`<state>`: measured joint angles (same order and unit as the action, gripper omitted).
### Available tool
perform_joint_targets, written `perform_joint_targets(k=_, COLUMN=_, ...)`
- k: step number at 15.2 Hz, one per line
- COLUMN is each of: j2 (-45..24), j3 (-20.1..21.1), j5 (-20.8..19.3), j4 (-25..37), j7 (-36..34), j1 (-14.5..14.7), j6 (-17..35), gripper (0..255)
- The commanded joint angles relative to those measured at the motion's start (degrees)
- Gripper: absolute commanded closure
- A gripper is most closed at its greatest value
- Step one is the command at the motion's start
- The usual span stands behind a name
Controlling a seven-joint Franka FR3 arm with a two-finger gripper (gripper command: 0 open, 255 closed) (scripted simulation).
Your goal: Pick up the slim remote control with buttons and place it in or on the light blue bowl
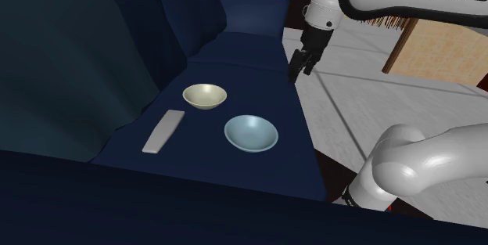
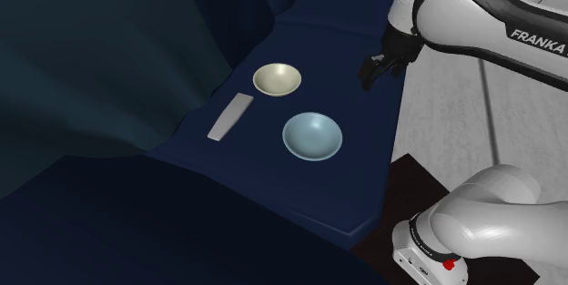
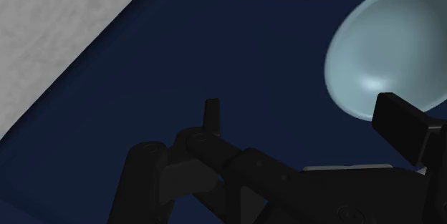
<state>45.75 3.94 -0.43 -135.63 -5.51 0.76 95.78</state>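
Note:
A slim grey remote control point(image 1: 163, 131) point(image 2: 230, 117) lies flat on the dark blue sofa seat point(image 1: 235, 63), near the backrest. The light blue bowl point(image 1: 251, 133) point(image 2: 312, 136) point(image 3: 387, 51) stands upright and empty a short way from it, toward the seat's front edge. My black gripper point(image 1: 301, 67) point(image 2: 371, 76) point(image 3: 301, 108) hangs above the front edge of the seat, beyond both bowls and well away from the remote. Its fingers stand apart, open, with nothing between them.
A cream bowl point(image 1: 205, 95) point(image 2: 277, 79) sits between the remote and the gripper. Tall dark cushions point(image 1: 94, 55) rise behind the remote. Grey tiled floor point(image 1: 367, 102) point(image 3: 57, 29) lies past the seat's front edge. A wooden post point(image 1: 403, 40) stands behind the arm.

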Motion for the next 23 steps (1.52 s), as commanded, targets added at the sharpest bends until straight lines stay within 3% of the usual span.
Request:
perform_joint_targets(k=1, j2=0.0, j3=0.0, j5=0.0, j4=0.0, j7=0.0, j1=0.0, j6=0.0, gripper=0)
perform_joint_targets(k=8, j2=-7.8, j3=10.4, j5=5.2, j4=1.6, j7=-17.4, j1=-0.8, j6=4.9, gripper=0)
perform_joint_targets(k=13, j2=-16.3, j3=17.6, j5=6.7, j4=5.8, j7=-29.9, j1=-2.2, j6=8.4, gripper=0)
perform_joint_targets(k=18, j2=-27.0, j3=24.3, j5=5.4, j4=12.3, j7=-43.0, j1=-4.2, j6=11.4, gripper=0)
perform_joint_targets(k=23, j2=-39.7, j3=29.9, j5=0.4, j4=21.1, j7=-57.0, j1=-5.5, j6=13.1, gripper=0)
